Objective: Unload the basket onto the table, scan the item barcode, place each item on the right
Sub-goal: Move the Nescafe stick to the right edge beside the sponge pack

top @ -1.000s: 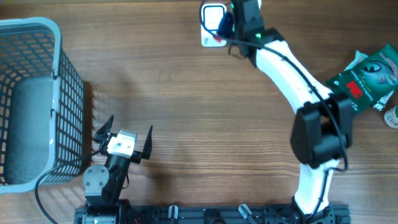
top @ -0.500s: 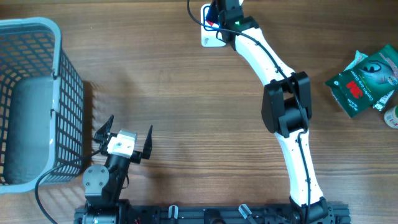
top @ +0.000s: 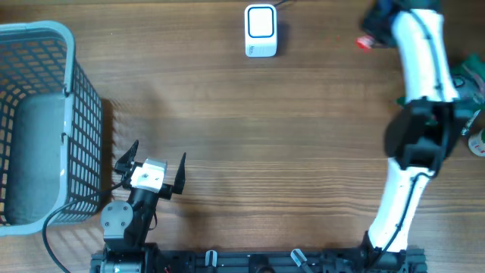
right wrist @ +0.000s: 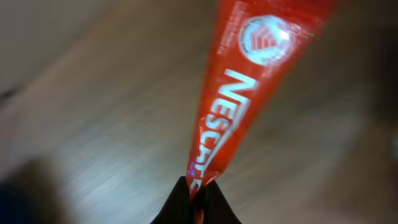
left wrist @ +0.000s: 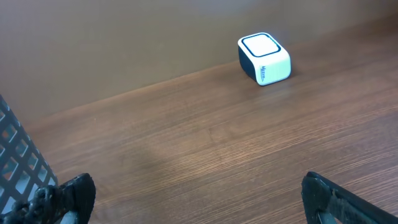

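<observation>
Sachet (right wrist: 249, 93), one, red with Nescafé lettering, is pinched at one end between the closed fingertips of the right gripper (right wrist: 198, 199), above wood near the far edge of the table (top: 265, 152). Fingers of the left gripper (top: 158, 152) stand wide and empty, with the wall of one basket (top: 83, 98) just to their left, open wood ahead, and one scanner (top: 261, 30) far beyond. A possible green packet (top: 471, 74) shows past the right arm.

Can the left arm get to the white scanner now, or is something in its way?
Probably yes: only bare table lies between the open left gripper and the scanner, though it sits far.
</observation>
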{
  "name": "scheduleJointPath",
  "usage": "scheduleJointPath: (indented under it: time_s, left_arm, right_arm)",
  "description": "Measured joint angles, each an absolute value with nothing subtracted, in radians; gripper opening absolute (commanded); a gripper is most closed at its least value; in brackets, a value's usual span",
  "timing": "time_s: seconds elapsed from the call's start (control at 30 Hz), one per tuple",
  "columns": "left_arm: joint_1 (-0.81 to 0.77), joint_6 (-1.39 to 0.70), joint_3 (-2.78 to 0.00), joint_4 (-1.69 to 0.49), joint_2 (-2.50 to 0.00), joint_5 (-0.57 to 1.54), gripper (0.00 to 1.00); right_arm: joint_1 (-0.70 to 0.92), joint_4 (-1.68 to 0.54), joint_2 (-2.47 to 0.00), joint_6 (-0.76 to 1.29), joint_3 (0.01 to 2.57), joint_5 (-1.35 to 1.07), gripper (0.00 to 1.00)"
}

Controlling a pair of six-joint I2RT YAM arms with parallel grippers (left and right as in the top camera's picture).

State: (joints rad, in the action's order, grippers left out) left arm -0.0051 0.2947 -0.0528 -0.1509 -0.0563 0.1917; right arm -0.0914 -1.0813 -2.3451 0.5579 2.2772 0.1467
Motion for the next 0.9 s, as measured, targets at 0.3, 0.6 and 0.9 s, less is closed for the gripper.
scheduleJointPath:
  time_s: [0.3, 0.6, 0.9]
  left_arm:
    - [-0.005, 0.295, -0.053, -0.151, -0.056, 0.192, 1.00]
    - [-0.005, 0.295, -0.053, -0.150, -0.056, 0.192, 1.00]
    - [-0.005, 0.295, -0.053, -0.150, -0.056, 0.192, 1.00]
  right_arm:
    - [-0.312, -0.979, -2.413, 0.283, 1.992, 0.118, 0.45]
    - [-0.371, -1.179, -2.317, 0.305, 2.071, 0.080, 1.00]
    - [-0.139, -1.335, -1.626, 0.428, 2.157, -0.161, 1.00]
